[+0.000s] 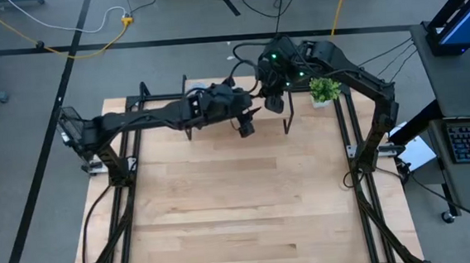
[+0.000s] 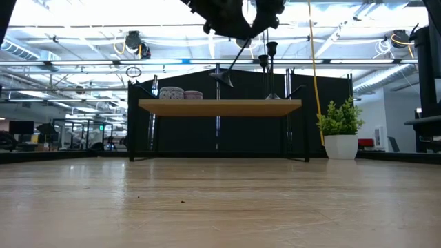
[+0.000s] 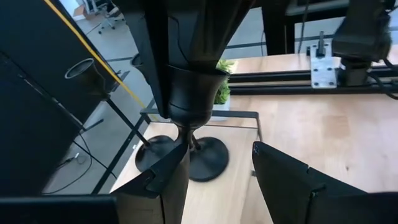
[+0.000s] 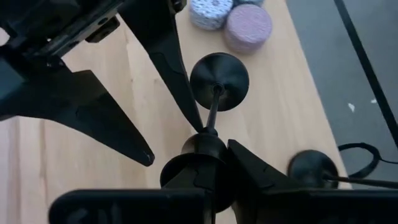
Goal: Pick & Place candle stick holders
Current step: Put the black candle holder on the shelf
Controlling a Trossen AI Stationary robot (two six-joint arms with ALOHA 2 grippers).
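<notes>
My right gripper is shut on a matte-black candle stick holder, which is above the wooden shelf at the table's far edge. My left gripper is open right beside it, and one fingertip stands next to the stem just under the cup. A second holder stands upright on its base on the shelf to the right, with another cup close beside it. Its base also shows in the right wrist view. My right gripper pinches the holder's top cup between its two fingers, coming from above. The holder hangs below the fingers, tilted, with its round base clear of the shelf. My left gripper: I cannot tell whether its fingertip touches the stem.
Two round tins, lilac and pale patterned, sit on the shelf's left part. A small potted plant stands at the table's far right. The wooden table lies open toward its near edge.
</notes>
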